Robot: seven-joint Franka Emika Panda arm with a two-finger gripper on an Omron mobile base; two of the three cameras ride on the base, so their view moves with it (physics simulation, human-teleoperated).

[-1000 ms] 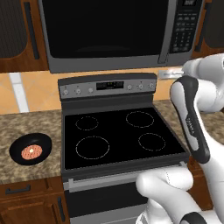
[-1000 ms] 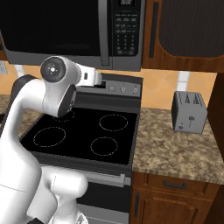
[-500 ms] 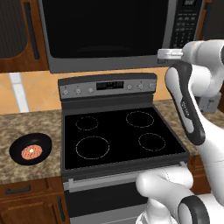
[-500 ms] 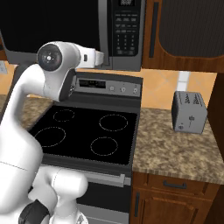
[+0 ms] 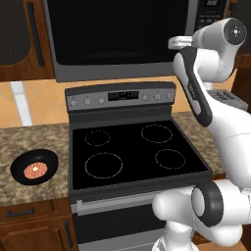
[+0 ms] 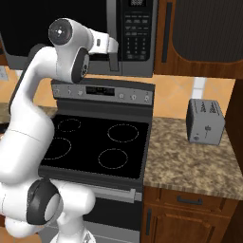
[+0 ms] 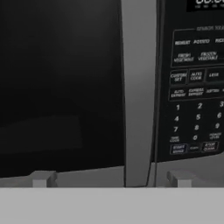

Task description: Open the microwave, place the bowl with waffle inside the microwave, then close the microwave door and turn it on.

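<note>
The microwave is a wide black and dark-grey unit that hangs above the stove, between brown wooden cabinets; its top is cut off in both base views. The microwave door is a large sheet of dark glass in a grey frame; it is shut, and nothing inside can be made out through the glass. Its handle is a long grey bar that stands upright at the right edge of the door, just beside the button panel, where small pale keys and digits show, and many of their words can be read in the hand view. The gripper is raised to the level of this handle and close in front of it; in the hand view its two finger tips stand well apart, one on each side of the handle, so the claw is open and holds nothing. Whether the tips touch the door I cannot tell. The bowl is small, shallow, round and black; it sits upright on the speckled counter left of the stove, far from the gripper. The waffle lies flat in the middle of the bowl, a little reddish-orange disc with a pale grid. A small grey toaster stands on the counter to the right of the stove.
</note>
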